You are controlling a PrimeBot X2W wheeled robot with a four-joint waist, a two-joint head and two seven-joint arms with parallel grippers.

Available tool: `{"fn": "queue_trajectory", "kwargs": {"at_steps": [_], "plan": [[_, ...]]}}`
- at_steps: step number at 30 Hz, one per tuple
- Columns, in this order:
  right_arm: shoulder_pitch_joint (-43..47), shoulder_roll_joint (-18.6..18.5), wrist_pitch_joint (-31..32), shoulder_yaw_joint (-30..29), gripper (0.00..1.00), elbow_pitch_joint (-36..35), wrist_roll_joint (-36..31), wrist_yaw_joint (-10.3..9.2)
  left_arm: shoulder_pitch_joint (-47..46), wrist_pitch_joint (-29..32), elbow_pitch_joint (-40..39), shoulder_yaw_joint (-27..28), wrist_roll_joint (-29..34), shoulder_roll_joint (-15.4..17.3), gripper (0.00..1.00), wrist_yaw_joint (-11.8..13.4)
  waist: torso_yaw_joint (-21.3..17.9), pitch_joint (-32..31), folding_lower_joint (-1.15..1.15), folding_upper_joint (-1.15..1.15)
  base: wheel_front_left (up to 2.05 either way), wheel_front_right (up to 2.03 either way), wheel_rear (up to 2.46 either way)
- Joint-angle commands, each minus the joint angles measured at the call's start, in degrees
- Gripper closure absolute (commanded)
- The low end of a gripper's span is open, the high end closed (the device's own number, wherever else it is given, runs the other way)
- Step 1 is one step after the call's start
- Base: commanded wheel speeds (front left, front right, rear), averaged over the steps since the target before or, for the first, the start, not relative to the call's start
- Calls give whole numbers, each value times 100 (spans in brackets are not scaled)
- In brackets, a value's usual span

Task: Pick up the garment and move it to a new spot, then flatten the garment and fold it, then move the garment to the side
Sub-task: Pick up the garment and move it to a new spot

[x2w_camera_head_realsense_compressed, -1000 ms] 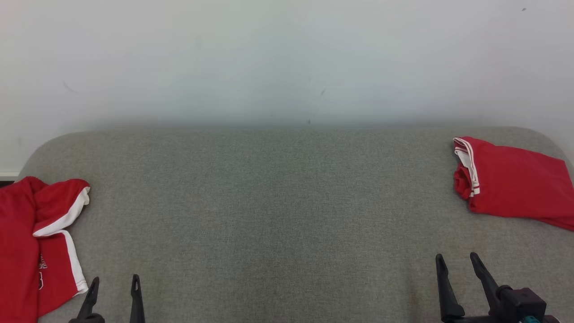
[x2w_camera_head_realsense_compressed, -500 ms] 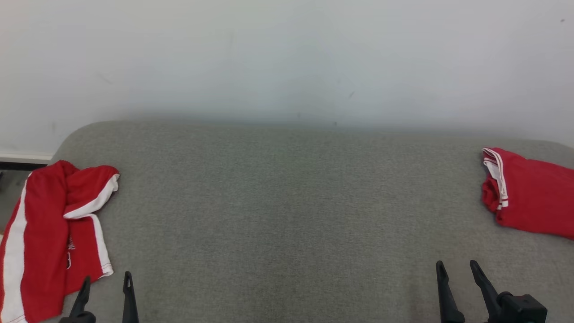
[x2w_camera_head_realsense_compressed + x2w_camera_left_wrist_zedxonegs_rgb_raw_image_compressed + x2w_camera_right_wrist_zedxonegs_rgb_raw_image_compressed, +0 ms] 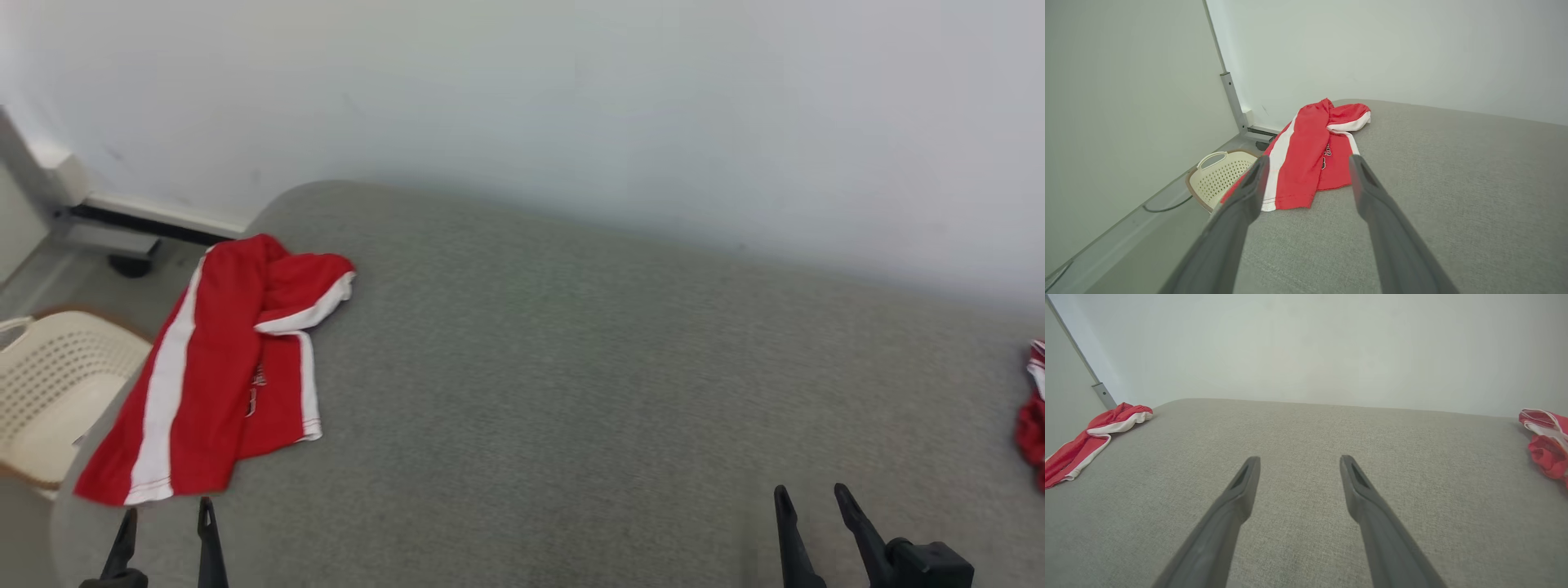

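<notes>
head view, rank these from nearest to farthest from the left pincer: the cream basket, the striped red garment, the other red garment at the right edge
1. striped red garment: on the left end of the grey surface, its near hem just ahead of the left pincer.
2. cream basket: off the left end, lower down.
3. other red garment: far across, at the right edge.

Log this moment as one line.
left gripper: open, empty | right gripper: open, empty | red garment: crumpled, left end of grey cushion

The middle of the cushion (image 3: pixel 571 367) is open. The garment (image 3: pixel 220 359) blocks its left end, a second garment (image 3: pixel 1030 425) its right edge; a basket (image 3: pixel 57 392) stands off the left end.
</notes>
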Motion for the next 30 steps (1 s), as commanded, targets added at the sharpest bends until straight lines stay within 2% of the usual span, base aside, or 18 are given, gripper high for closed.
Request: {"fn": "queue_trajectory", "kwargs": {"at_steps": [1, 8, 16, 23, 28, 30], "plan": [[-46, 7, -33, 29, 0, 13, 70, -14, 116, 10, -33, 7, -3, 24, 0, 27, 484, -49, 0, 0, 0, 0, 0], [-69, 6, -114, 124, 0, 139, 169, -14, 110, 46, -45, 79, -57, 90, 0, 71, 936, -93, 0, 0, 0, 0, 0], [-144, 5, -172, 274, 0, 291, 229, -15, 215, 9, -100, 208, -178, 73, 0, 179, 960, -80, 0, 0, 0, 0, 0], [-258, 4, -137, 416, 0, 274, 226, -14, -166, 54, -61, 310, -392, 97, 0, 73, 635, 76, 0, 0, 0, 0, 0], [-586, 3, -86, 528, 0, 148, 123, -14, -1001, 209, 176, 433, -642, 323, 0, -187, 182, 450, 0, 0, 0, 0, 0], [-682, 2, -79, 567, 0, 115, 105, -14, -1197, 252, 278, 516, -706, 398, 0, -219, 58, 548, 0, 0, 0, 0, 0]]}}
